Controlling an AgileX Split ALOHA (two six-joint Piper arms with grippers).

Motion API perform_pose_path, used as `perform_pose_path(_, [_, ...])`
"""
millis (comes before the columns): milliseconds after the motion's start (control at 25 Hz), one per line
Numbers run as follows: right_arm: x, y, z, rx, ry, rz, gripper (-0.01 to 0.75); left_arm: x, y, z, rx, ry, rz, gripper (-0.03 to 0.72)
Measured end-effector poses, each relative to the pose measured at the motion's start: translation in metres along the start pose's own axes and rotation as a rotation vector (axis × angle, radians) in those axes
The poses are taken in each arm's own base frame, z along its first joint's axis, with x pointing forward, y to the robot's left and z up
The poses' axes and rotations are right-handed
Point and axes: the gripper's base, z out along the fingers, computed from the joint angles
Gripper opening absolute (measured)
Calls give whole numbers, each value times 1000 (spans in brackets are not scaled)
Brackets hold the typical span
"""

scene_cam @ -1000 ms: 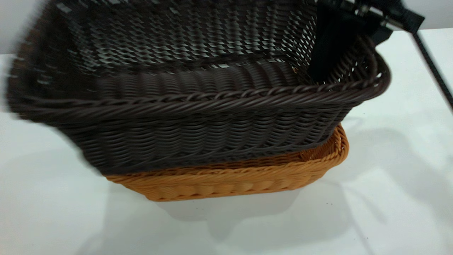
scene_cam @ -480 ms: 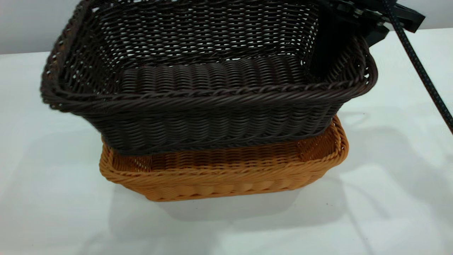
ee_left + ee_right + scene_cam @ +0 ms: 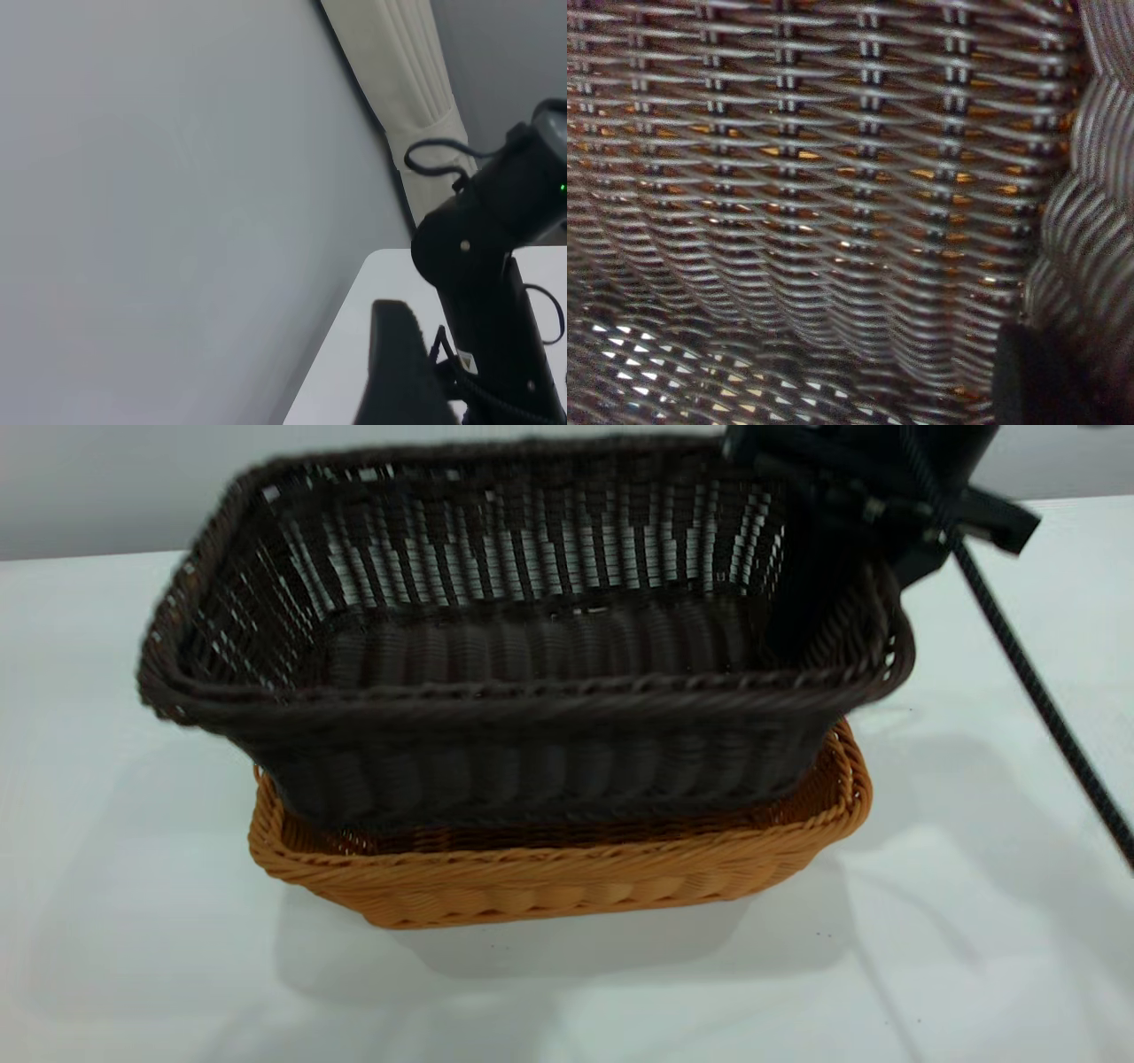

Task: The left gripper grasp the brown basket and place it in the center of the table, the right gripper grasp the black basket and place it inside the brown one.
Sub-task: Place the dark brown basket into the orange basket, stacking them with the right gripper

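The black basket (image 3: 532, 753) hangs tilted a little, its bottom just over the brown basket (image 3: 549, 881), which stands on the white table (image 3: 974, 921) near the middle. My right gripper (image 3: 828, 584) is shut on the black basket's right end wall, one finger inside the basket. The right wrist view is filled with the black basket's weave (image 3: 833, 177), orange showing through the gaps, and one dark finger (image 3: 1036, 381) lies against it. My left gripper (image 3: 399, 363) is away from both baskets and faces a grey wall; it is not in the exterior view.
The right arm's braided cable (image 3: 1028, 673) slants down across the table's right side. In the left wrist view the right arm's black body (image 3: 496, 257) with a green light stands at the table's edge (image 3: 354, 354), a cream curtain (image 3: 416, 88) behind it.
The black basket has come down, levelling out and sinking towards the brown basket. The right gripper moved down with it. The brown basket stayed put.
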Motion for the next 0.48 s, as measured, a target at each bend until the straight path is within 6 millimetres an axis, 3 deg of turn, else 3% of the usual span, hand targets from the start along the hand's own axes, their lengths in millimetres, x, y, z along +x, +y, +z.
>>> perform_pose_path(480, [-3,-4,8,12,-2,-8,120,0,0,0,5,1,1,386])
